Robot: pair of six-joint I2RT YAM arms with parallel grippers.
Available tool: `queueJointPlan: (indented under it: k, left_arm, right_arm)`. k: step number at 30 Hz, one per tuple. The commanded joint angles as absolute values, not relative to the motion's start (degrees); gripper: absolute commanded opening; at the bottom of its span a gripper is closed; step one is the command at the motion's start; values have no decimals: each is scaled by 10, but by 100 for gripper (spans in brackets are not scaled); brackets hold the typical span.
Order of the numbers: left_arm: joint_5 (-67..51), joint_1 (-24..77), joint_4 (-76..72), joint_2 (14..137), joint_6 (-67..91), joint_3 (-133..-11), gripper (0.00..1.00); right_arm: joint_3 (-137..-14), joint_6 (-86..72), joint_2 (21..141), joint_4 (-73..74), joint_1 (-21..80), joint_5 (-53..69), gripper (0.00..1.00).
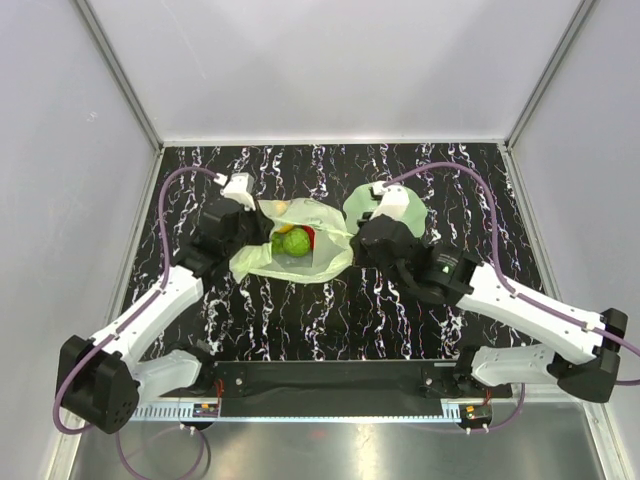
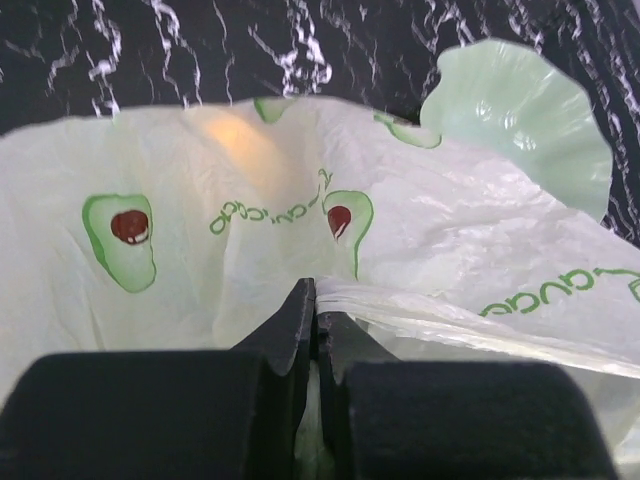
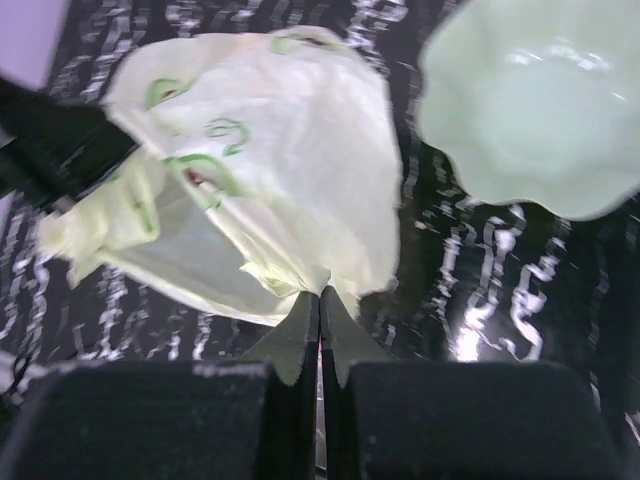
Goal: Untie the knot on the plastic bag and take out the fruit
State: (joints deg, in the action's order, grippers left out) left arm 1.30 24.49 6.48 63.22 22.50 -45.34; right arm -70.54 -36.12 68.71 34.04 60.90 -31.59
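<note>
The pale green plastic bag (image 1: 325, 262) lies mid-table, its mouth spread open between my two grippers. Inside show a green round fruit (image 1: 296, 243), a red piece (image 1: 309, 235) and a bit of yellow fruit (image 1: 277, 243). No tied knot shows. My left gripper (image 1: 262, 238) is shut on the bag's left edge; in the left wrist view its jaws (image 2: 318, 300) pinch a fold of film (image 2: 420, 310). An orange glow (image 2: 232, 132) shows through the bag (image 2: 200, 260). My right gripper (image 1: 350, 244) is shut on the bag's right edge (image 3: 321, 292); the bag (image 3: 290, 150) hangs stretched from it.
The green wavy-edged dish (image 1: 360, 204) stands just right of the bag, partly under my right wrist; it also shows in the left wrist view (image 2: 520, 120) and the right wrist view (image 3: 540, 110). Black marbled tabletop (image 1: 300, 320) all round; walls at back and sides.
</note>
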Motion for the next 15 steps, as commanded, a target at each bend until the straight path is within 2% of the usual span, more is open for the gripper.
queueJointPlan:
  k: [1, 8, 15]
  left_arm:
    - [33, 254, 41, 605, 245, -422, 0]
    - [79, 264, 67, 518, 272, -366, 0]
    - [114, 267, 174, 353, 305, -358, 0]
  right_arm:
    - [-693, -432, 689, 473, 594, -414, 0]
    - [-676, -491, 746, 526, 536, -439, 0]
    - [-710, -396, 836, 406, 479, -388, 0]
